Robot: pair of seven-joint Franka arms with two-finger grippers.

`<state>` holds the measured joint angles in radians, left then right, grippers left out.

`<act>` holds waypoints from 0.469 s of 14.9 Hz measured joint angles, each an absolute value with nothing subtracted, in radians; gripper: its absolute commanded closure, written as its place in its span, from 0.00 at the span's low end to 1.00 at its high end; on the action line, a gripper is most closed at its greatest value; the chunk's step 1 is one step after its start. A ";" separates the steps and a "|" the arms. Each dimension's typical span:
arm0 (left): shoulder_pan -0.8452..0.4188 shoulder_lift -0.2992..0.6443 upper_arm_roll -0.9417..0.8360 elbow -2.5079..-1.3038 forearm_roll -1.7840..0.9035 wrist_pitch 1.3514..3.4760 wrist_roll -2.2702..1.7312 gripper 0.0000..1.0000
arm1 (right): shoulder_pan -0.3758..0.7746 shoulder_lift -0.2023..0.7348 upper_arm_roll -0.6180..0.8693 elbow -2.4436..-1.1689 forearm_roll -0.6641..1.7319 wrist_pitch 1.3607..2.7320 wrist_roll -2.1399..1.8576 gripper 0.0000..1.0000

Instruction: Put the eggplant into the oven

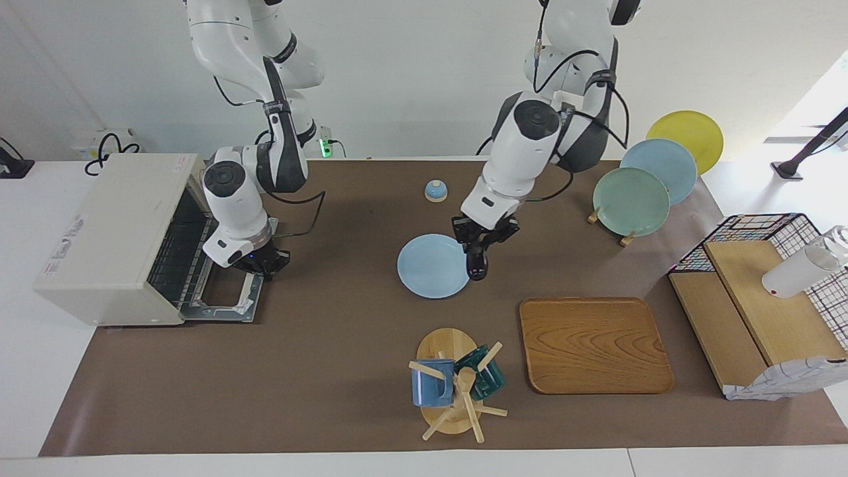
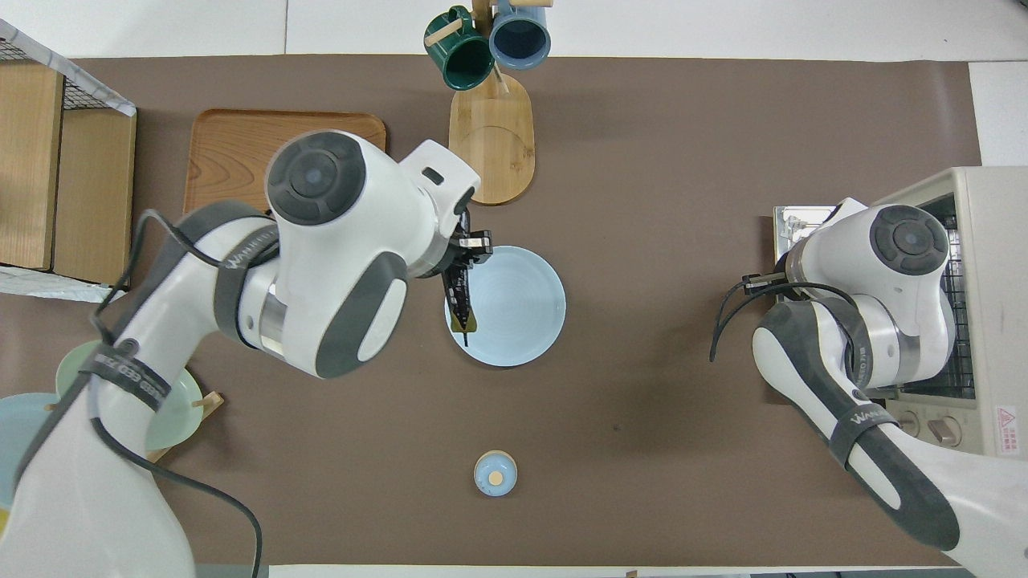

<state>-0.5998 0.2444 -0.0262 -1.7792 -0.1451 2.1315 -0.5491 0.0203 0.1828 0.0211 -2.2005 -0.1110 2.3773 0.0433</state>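
Note:
The eggplant (image 1: pixel 475 265), slim and dark purple, hangs tilted in the air with my left gripper (image 1: pixel 481 244) shut on it. It is over the edge of the light blue plate (image 1: pixel 430 266) that lies toward the left arm's end. In the overhead view the eggplant (image 2: pixel 459 291) shows its green stem tip pointing toward the robots. The cream-white oven (image 1: pixel 109 228) stands at the right arm's end of the table, its door (image 1: pixel 222 298) dropped flat and the wire rack showing. My right gripper (image 1: pixel 264 264) is shut, low at the door's outer edge by the handle. Whether it grips the handle I cannot tell.
A wooden tray (image 1: pixel 596 344) and a mug rack (image 1: pixel 456 384) with two mugs lie farther from the robots than the plate. A small blue bell (image 1: pixel 435 191) sits near the robots. A plate rack (image 1: pixel 633 192) and a wire basket with wooden boards (image 1: pixel 762 298) stand at the left arm's end.

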 measured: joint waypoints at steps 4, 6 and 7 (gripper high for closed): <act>-0.699 0.244 -0.025 -1.909 -0.145 2.274 -0.581 1.00 | 0.064 0.183 0.020 -2.181 -0.070 2.380 0.115 0.10; -0.710 0.254 -0.025 -1.938 -0.145 2.317 -0.583 1.00 | 0.113 0.182 0.021 -2.168 -0.064 2.375 0.170 0.00; -0.714 0.260 -0.024 -1.950 -0.145 2.338 -0.583 1.00 | 0.127 0.182 0.021 -2.158 -0.064 2.360 0.183 0.00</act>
